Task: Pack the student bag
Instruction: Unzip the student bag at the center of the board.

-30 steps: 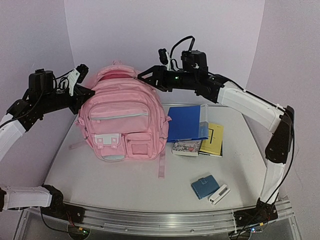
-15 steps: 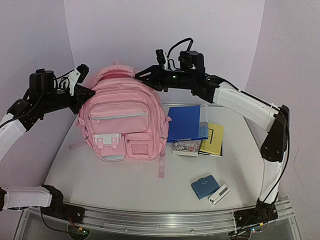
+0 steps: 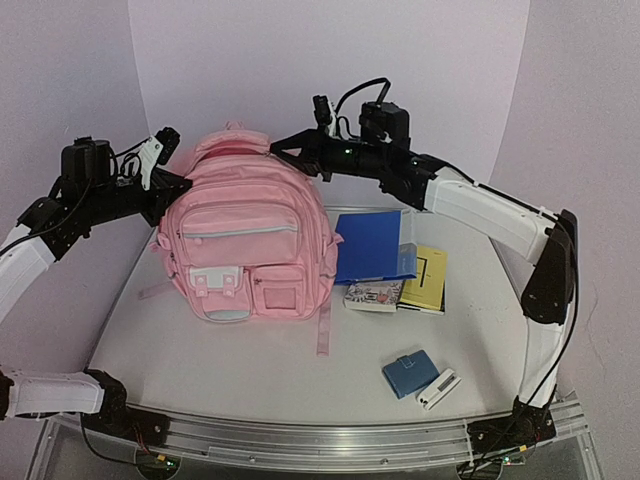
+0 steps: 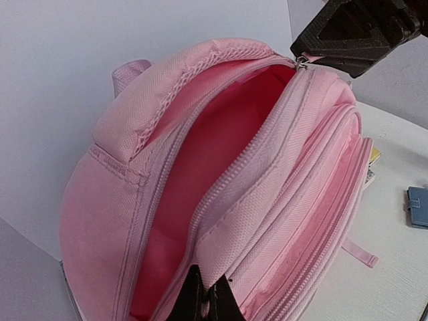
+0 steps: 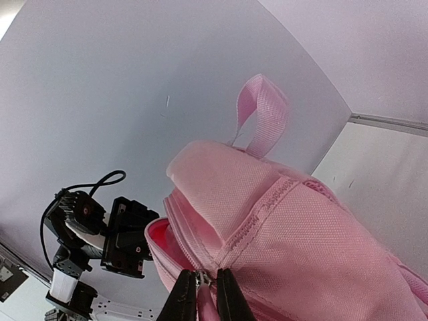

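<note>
The light-pink student bag (image 3: 245, 240) stands upright at the table's left centre, its main compartment partly unzipped and showing a darker pink lining (image 4: 200, 174). My left gripper (image 3: 172, 190) is shut on the bag's fabric edge beside the opening on its left side (image 4: 208, 297). My right gripper (image 3: 280, 150) is shut on the zipper pull (image 5: 204, 281) at the bag's top right. The bag's top handle (image 5: 257, 114) rises behind the opening.
A blue folder (image 3: 372, 245), a yellow book (image 3: 428, 278) and a patterned booklet (image 3: 372, 295) lie right of the bag. A small blue case (image 3: 407, 372) and a white item (image 3: 438, 388) lie near the front right. Purple walls enclose the back and sides.
My right gripper has moved left along the bag's top with the zipper pull. The left gripper has stayed on the bag's edge.
</note>
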